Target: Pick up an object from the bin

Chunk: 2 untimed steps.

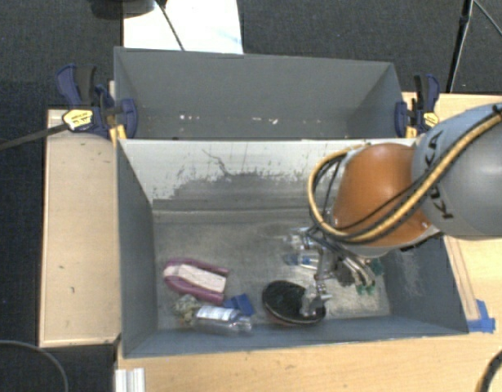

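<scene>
1. The grey metal bin (138, 243) has a few loose things along its near side; the arm (471, 178) comes in from the right, with its orange cover (373, 190) above the bin's right half.
2. The pincer (317, 297) points down at the near right part of the floor; its tip is at the right edge of a black round disc (282, 300); whether it touches the disc cannot be told.
3. Whether the pincer is wide or narrow cannot be told either.
4. The black round disc lies flat close to the near wall, mostly to the left of the pincer.
5. Left of the disc and apart from it lie a pink and white block (197, 278), a clear wrapper with a blue end (226, 314) and a small greenish lump (184, 305); a small green thing (367, 284) lies just right of the pincer.
</scene>
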Available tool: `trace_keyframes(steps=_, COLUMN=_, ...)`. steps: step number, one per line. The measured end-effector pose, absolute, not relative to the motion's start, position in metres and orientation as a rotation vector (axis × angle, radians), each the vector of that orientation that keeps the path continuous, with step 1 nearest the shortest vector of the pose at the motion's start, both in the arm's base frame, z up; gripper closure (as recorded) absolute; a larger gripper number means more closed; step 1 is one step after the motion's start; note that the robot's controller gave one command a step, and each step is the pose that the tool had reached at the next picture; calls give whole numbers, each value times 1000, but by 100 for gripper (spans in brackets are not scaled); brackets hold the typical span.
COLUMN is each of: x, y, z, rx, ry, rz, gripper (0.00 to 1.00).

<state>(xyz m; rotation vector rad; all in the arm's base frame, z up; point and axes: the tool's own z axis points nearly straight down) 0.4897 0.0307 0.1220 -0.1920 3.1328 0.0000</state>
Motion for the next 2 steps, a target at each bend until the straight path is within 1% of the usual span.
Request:
trace_keyframes(steps=1, x=485, y=41, z=89, rx=-559, ry=3095, rz=1, gripper=0)
trace_keyframes(steps=2, x=485, y=41, z=89, rx=-552, ry=3096, rz=1, gripper=100)
